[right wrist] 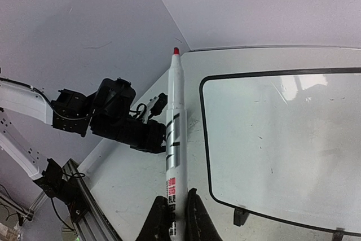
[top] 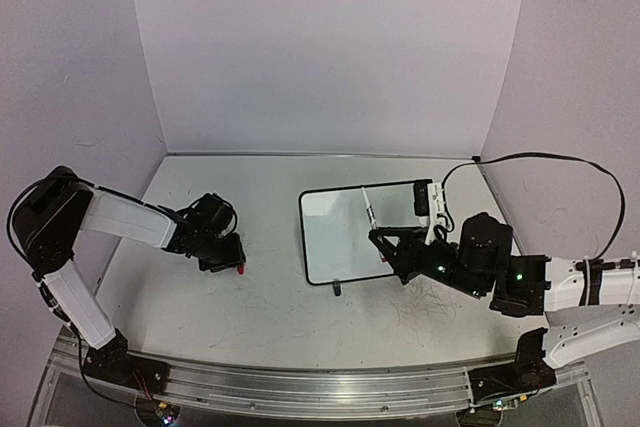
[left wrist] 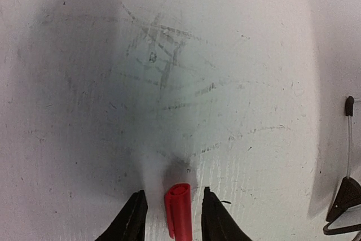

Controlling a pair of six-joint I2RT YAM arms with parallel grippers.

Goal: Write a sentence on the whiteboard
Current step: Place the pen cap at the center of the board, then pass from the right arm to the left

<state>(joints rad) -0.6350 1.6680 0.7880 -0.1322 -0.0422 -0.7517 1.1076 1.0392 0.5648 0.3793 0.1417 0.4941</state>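
**A:** Where do we log the whiteboard (top: 365, 232)?

**B:** Top view: just right of centre in the frame, on the scuffed worktop (top: 250, 332). It has a thin black frame with rounded corners. A small black foot (top: 336, 289) shows at its lower edge. In the right wrist view it fills the right half of the frame, with glare across its white face.

**A:** And the right tool (top: 388, 247)?

**B:** It sits over the board's lower right part in the top view. The jaws are closed tight on a white marker (top: 369, 210). In the wrist view we see both fingers pressed against the barrel at the bottom edge, with the marker (right wrist: 175, 134) running up the middle-left of the frame. Its red tip is bare at the top.

**A:** Is the tip on the board?

**B:** We can't tell. From above, the marker lies across the board's face with its tip near the upper edge. From the wrist it lines up left of the board's frame.

**A:** What about the left tool (top: 228, 265)?

**B:** Left of centre in the top view, low over the worktop and well apart from the board. In the left wrist view the two black fingers stand partly apart at the bottom edge. A red cap (left wrist: 179, 214) sits between them, with a sliver of worktop showing on either side.

**A:** Is the cap gripped?

**B:** We can't say. Any contact point falls below the frame.
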